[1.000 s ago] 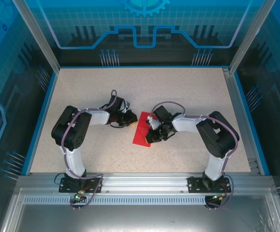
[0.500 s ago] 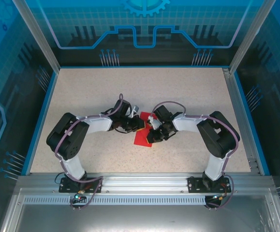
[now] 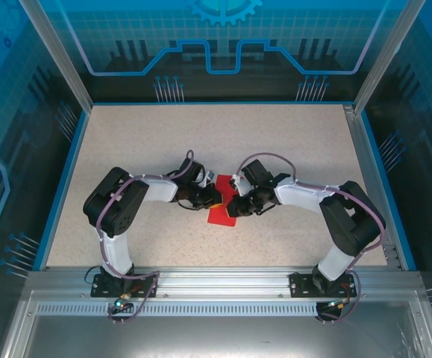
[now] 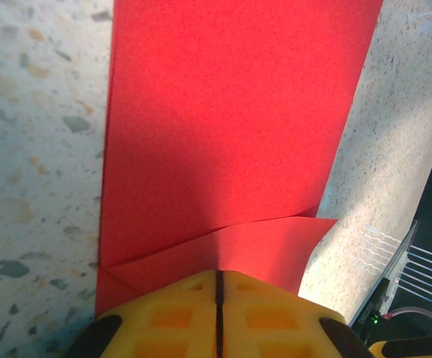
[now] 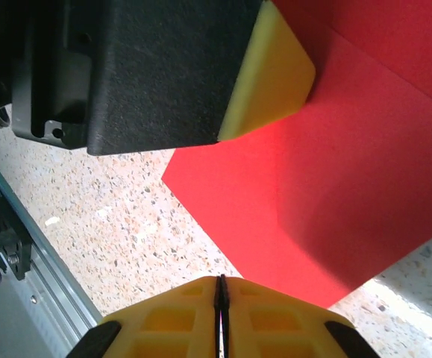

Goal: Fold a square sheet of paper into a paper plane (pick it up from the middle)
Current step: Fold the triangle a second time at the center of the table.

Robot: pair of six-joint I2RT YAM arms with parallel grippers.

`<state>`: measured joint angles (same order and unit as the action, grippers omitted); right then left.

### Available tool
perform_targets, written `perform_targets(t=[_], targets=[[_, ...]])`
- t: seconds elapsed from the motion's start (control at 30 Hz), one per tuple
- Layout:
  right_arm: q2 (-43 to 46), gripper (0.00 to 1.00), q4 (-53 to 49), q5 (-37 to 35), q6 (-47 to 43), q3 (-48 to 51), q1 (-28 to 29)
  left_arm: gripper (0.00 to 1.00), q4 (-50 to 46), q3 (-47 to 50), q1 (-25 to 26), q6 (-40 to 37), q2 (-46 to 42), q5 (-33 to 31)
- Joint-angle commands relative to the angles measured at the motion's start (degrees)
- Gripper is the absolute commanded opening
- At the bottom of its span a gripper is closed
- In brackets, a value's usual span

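The square sheet of paper [image 3: 220,215] lies flat on the speckled table between the two arms, bright red and partly folded. In the left wrist view the paper [image 4: 230,112] is a long red strip with a folded flap at its near end. My left gripper [image 4: 218,271] is shut, and its yellow tips rest on that flap. From above, the left gripper [image 3: 213,196] sits at the paper's upper left edge. My right gripper [image 5: 219,277] is slightly open, its tips above the table just off the paper's [image 5: 335,209] edge. From above, the right gripper [image 3: 233,208] is at the paper's right side. One yellow fingertip [image 5: 271,74] of the left gripper shows over the paper.
The speckled table [image 3: 126,149] has a blue rim and transparent walls on three sides. A metal rail [image 3: 216,280] runs along the near edge where both arm bases stand. Open tabletop lies behind and beside the paper.
The left arm has swung right and brought its gripper onto the paper's left edge. The right gripper has risen slightly, its elbow swinging outward.
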<state>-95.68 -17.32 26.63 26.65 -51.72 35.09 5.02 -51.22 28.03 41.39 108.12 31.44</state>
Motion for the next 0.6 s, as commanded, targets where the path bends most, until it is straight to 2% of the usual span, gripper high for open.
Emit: perform_targets(t=[0.0,0.23,0.47,0.57], targets=[[-0.8,0.11,1.7,1.6,2.9,2.7,1.4,0.09,-1.5,1.3,0.1,-1.7,1.7,-0.7],[-4.1,0.10,2.2,-1.2,3.0,4.6,1.8,0.09,-1.8,1.5,0.1,-1.9,1.3,-0.4],[-5.8,0.10,4.2,0.6,3.2,7.8,0.9,0.09,-2.3,1.4,0.2,-2.0,0.8,-0.4],[-2.9,0.10,4.2,2.0,3.7,6.6,0.7,0.09,-2.5,1.3,0.2,-2.1,0.6,-0.3]])
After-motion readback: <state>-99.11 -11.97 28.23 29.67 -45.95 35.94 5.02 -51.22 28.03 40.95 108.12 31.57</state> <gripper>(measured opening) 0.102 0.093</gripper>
